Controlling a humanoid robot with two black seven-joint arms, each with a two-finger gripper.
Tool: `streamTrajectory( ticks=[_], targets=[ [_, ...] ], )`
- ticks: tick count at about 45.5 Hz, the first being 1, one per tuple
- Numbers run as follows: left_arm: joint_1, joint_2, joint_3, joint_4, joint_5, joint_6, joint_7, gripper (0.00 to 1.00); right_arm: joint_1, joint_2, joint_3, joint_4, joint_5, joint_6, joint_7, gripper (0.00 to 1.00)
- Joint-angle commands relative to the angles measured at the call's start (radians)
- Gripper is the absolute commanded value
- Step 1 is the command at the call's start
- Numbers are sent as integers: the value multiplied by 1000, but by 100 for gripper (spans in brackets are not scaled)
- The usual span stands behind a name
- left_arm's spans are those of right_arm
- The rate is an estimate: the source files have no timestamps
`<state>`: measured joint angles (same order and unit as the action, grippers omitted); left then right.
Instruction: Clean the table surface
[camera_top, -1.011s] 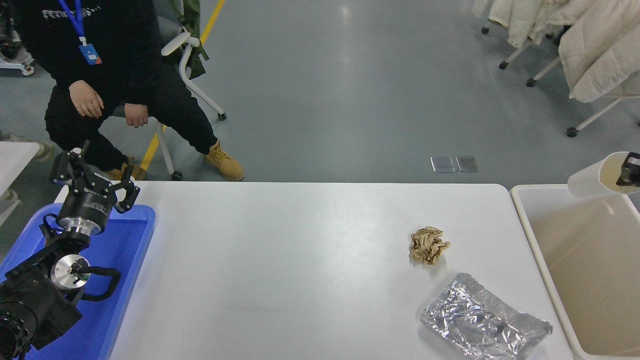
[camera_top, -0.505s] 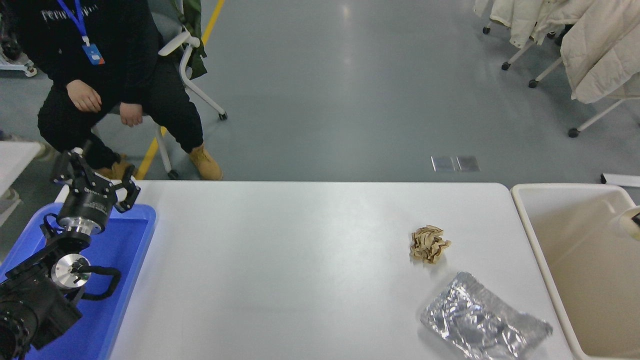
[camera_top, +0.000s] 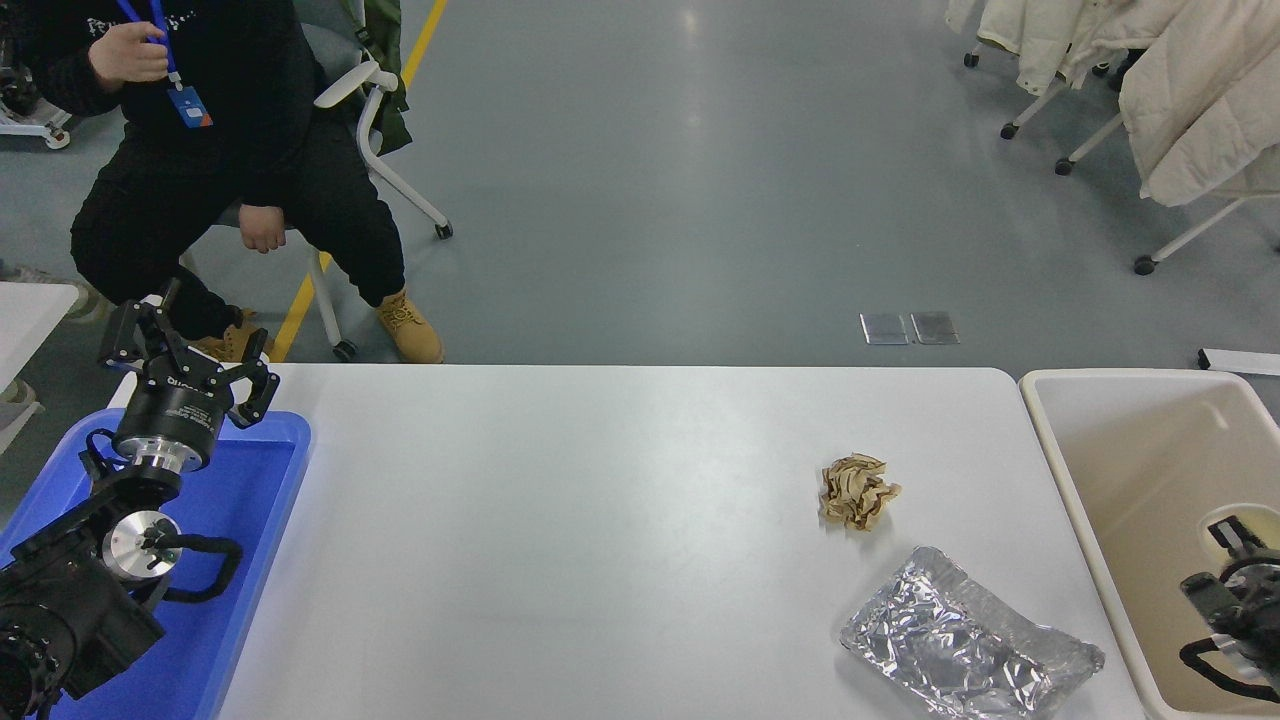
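1. The table surface (camera_top: 600, 540) fills the lower middle of the frame, a broad matte white top with rounded far corners, running from the blue tray at the left to the beige bin at the right.
2. On its right part lies a crumpled brown paper wad (camera_top: 858, 491), and nearer the bottom edge, just below and to the right of it, a crushed foil container (camera_top: 968, 650). The two lie close together but do not touch.
3. The blue tray (camera_top: 255, 500) sits at the lower left corner of the frame, against the table's left end.
4. The left gripper (camera_top: 190, 362) hangs over the far end of that tray at the left edge of the frame, its black fingers spread apart and holding nothing.
5. The beige bin (camera_top: 1075, 500) stands at the right edge of the frame, beside the table's right end.
6. The right gripper (camera_top: 1230, 565) shows at the lower right, down inside the bin. Something pale sits just by it, but I cannot tell whether the pincer is clenched or released.
7. A person in dark clothes (camera_top: 230, 130) sits on a chair at the upper left, beyond the table's far edge, one hand raised to the chest, the other resting on a knee.
8. Pale coats (camera_top: 1190, 80) hang over wheeled chairs at the upper right.
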<state>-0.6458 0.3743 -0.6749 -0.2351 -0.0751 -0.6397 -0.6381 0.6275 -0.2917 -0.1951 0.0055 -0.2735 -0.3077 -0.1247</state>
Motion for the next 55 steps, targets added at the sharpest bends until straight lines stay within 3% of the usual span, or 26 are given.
streamTrajectory(
  ticks=[1,4,5,8,9,25,33,48,55],
  targets=[
    [0,0,0,-1,0,0,0,100,0,29,6,-13,8,-14,0,0],
    [0,0,0,0,0,0,0,100,1,32,6,-9,10,-10,0,0],
    [0,0,0,0,0,0,0,100,3,32,5,-6,10,-10,0,11],
    [0,0,0,0,0,0,0,100,15,29,8,-7,10,-14,-1,97],
    [0,0,0,0,0,0,0,100,21,29,9,-4,11,-5,-1,100],
    [0,0,0,0,0,0,0,100,73,5,9,118,11,-1,-3,100],
    [0,0,0,0,0,0,0,100,162,-202,22,411,10,-1,-1,100],
    [0,0,0,-1,0,0,0,100,210,-481,429,907,-7,15,0,100],
    [0,0,0,0,0,0,0,100,204,-538,641,1051,-7,77,0,100]
  ],
)
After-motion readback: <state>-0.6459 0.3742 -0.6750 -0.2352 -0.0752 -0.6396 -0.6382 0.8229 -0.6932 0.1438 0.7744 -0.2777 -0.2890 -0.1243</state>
